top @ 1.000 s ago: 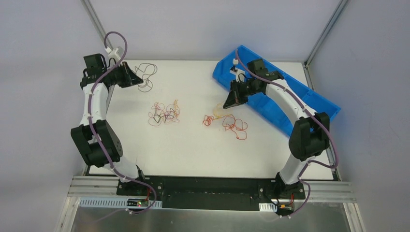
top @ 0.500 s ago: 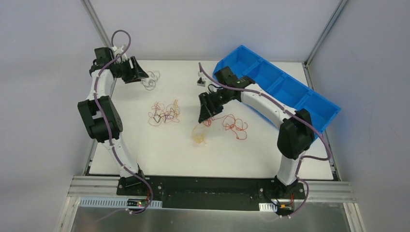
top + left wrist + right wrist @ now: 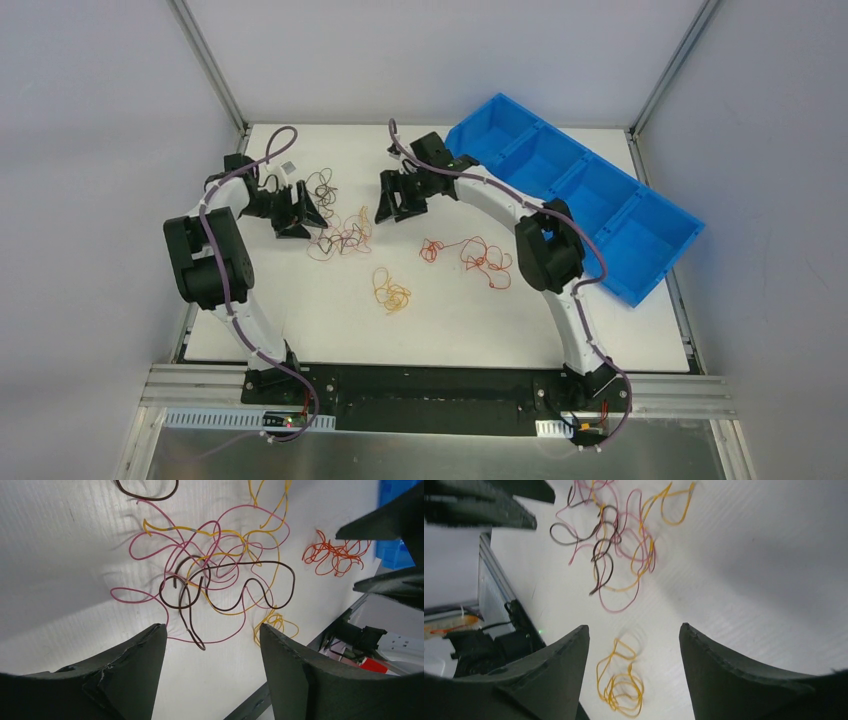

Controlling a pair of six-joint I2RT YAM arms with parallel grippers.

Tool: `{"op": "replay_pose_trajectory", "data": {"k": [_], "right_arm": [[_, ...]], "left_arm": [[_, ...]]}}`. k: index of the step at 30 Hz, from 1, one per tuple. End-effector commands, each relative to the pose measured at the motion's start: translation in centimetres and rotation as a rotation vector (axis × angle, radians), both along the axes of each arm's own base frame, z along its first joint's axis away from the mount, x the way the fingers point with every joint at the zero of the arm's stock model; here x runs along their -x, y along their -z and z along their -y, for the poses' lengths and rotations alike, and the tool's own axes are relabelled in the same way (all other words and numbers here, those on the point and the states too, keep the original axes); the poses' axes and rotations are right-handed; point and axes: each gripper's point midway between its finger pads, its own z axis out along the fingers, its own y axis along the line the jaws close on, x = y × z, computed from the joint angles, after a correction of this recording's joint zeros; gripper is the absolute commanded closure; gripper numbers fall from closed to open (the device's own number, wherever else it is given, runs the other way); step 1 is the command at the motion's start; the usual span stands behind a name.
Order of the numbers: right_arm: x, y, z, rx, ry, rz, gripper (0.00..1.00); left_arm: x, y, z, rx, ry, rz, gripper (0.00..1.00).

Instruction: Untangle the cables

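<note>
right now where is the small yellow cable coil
In the top view the yellow coil lies alone, on the near side of the mixed tangle and left of the red cable.

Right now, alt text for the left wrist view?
A tangle of pink, yellow and dark brown wires lies on the white table, just beyond the open left gripper. A small yellow coil and an orange-red bundle lie apart, farther off.

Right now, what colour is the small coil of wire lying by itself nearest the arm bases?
The coil is yellow, clearest in the right wrist view.
</note>
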Motion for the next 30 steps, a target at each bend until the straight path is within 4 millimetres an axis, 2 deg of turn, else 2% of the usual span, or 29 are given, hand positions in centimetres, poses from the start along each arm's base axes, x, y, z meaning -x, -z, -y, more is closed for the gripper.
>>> {"op": "replay_pose_trajectory", "data": {"k": [1, 5, 9, 11, 13, 15, 17, 20, 24, 28, 29, 30], "right_arm": [[-3.5, -0.9, -4.2, -0.061, 0.108, 0.106, 0.30], [-5.1, 1.3, -6.1, -0.067, 0.150, 0.134, 0.30], [-5.3, 3.2, -7.5, -0.061, 0.137, 0.152, 0.31], [-5.1, 4.1, -7.8, -0.045, 0.131, 0.156, 0.32], [-5.1, 4.9, -7.5, -0.020, 0.159, 0.136, 0.39], [-5.2, 4.9, -7.0, 0.003, 0.166, 0.145, 0.56], [-5.5, 4.4, -5.7, 0.033, 0.169, 0.171, 0.76], [-7.1, 2.6, -1.9, 0.054, 0.215, 0.164, 1.00], [-9.0, -0.8, 3.7, 0.047, 0.279, 0.167, 1.00], [-9.6, -4.3, 7.6, 0.014, 0.310, 0.174, 1.00], [-9.5, -4.9, 8.1, 0.000, 0.310, 0.162, 1.00], [-9.2, -5.2, 8.4, -0.008, 0.305, 0.151, 1.00]], "left_arm": [[1.0, -0.4, 1.0, 0.001, 0.054, 0.028, 0.30], [1.6, 1.4, 1.9, -0.026, 0.081, -0.014, 0.33], [1.9, 2.9, 3.1, -0.051, 0.103, -0.053, 0.38], [1.9, 3.2, 3.1, -0.070, 0.098, -0.069, 0.51], [2.1, 3.2, 2.5, -0.109, 0.089, -0.070, 0.69], [2.5, 2.6, 1.9, -0.141, 0.091, -0.060, 0.84], [3.1, 1.7, 1.0, -0.168, 0.092, -0.055, 0.99], [4.5, 0.6, -1.5, -0.213, 0.054, -0.060, 1.00], [6.9, 0.9, -5.9, -0.276, -0.001, -0.094, 1.00], [9.0, 1.6, -9.7, -0.325, -0.032, -0.123, 1.00], [9.2, 1.4, -9.9, -0.316, -0.014, -0.114, 1.00], [9.1, 0.8, -9.3, -0.280, 0.019, -0.091, 1.00]]}}
